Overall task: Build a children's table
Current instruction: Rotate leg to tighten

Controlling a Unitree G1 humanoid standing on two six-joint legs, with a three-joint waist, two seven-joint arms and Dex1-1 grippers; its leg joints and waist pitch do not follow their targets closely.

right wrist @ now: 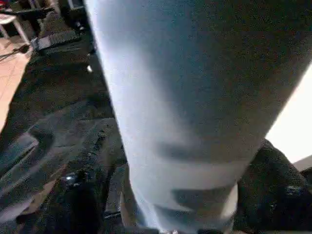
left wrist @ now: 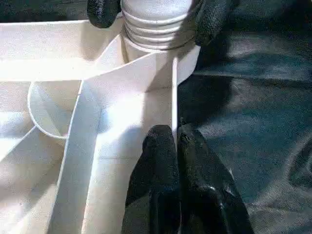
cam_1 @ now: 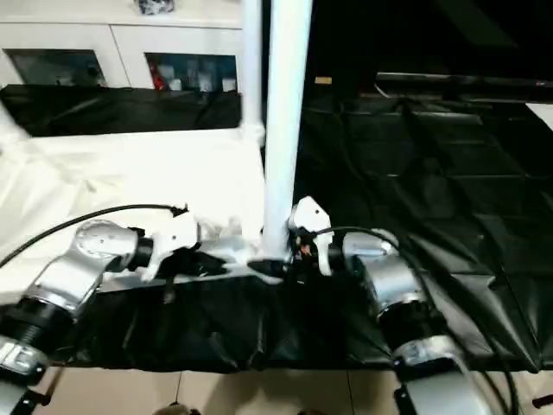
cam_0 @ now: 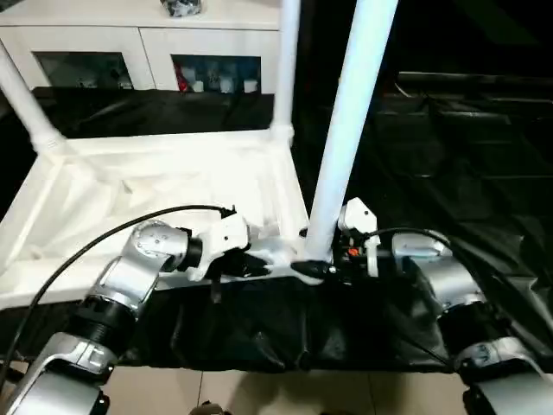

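Note:
The children's table lies upside down on a black cloth, its white ribbed top [cam_0: 130,190] facing up. Two legs stand in the far corners: one at the back left [cam_0: 26,104], one at the back right [cam_0: 285,69]. A third leg [cam_0: 346,130] rises from the near right corner, its threaded base [left wrist: 156,24] sitting in the corner socket. My right gripper [cam_0: 315,270] is closed around that base, with a black fingertip [left wrist: 102,9] on each side of it. My left gripper [left wrist: 175,146] is shut on the top's thin rim wall [left wrist: 173,97] just beside that corner.
A white glass-doored cabinet [cam_0: 147,52] stands behind the table. The black cloth [cam_0: 432,156] spreads out to the right and hangs over the near edge above the tiled floor [cam_0: 259,389]. A black cable [cam_0: 86,251] loops over my left forearm.

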